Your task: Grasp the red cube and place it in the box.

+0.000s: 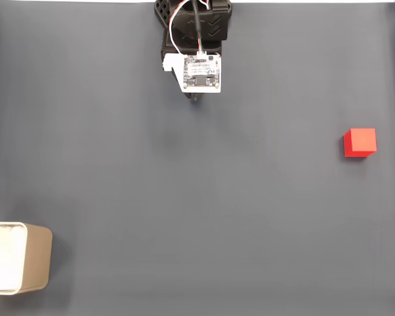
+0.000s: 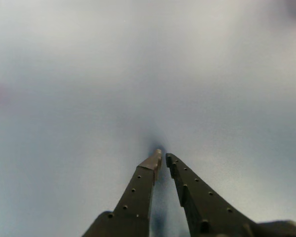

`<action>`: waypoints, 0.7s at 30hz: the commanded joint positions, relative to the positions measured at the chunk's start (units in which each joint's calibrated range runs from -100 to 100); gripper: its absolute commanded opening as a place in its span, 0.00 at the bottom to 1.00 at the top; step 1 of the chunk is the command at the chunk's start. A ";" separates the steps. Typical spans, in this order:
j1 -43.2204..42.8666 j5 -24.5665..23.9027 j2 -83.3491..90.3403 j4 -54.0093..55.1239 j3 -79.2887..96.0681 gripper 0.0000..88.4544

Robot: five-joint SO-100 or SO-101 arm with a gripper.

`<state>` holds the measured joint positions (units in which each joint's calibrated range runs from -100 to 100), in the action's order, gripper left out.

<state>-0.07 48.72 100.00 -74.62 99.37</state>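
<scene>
The fixed view is taken from directly above, facing straight down on a dark grey table [image 1: 184, 217], far enough off for the arm's base at the top edge and both side margins to be seen. The wrist view is taken from just behind the gripper [image 2: 164, 157], aimed along its fingers, close to the same grey surface, which is blurred.
</scene>
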 commanded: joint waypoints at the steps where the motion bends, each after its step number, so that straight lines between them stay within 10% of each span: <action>1: -0.49 0.68 0.00 -1.28 0.54 0.00; 21: -0.64 0.68 0.00 -1.28 0.54 0.00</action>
<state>0.00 48.77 99.31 -74.62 99.37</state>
